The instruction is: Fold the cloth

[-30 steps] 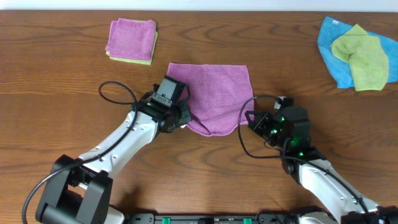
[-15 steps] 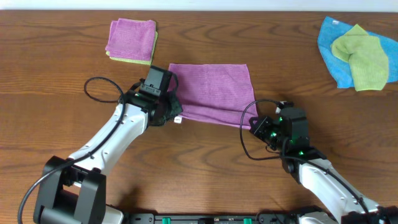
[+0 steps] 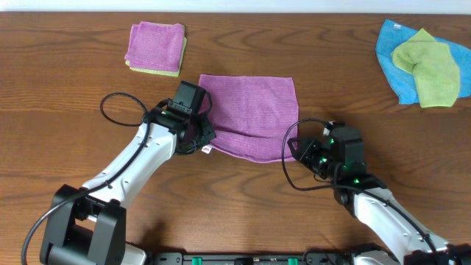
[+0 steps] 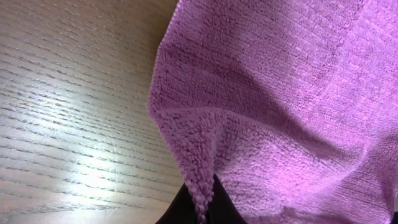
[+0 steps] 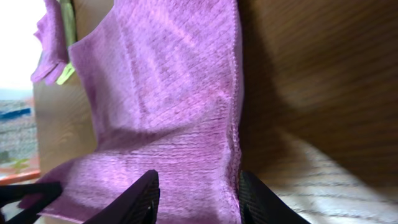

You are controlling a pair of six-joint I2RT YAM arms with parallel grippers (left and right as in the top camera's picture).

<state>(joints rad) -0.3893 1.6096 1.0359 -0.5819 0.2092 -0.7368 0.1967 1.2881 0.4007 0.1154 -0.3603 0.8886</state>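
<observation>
The purple cloth (image 3: 254,110) is spread out, with its near edge lifted, near the middle of the wooden surface (image 3: 66,103). The left jaws are pinching its near-left corner. The right jaws are standing spread on either side of the near-right corner, gripping nothing. The cloth is looking light, soft and floppy, so corners are likely offering the best hold. No container is showing.
</observation>
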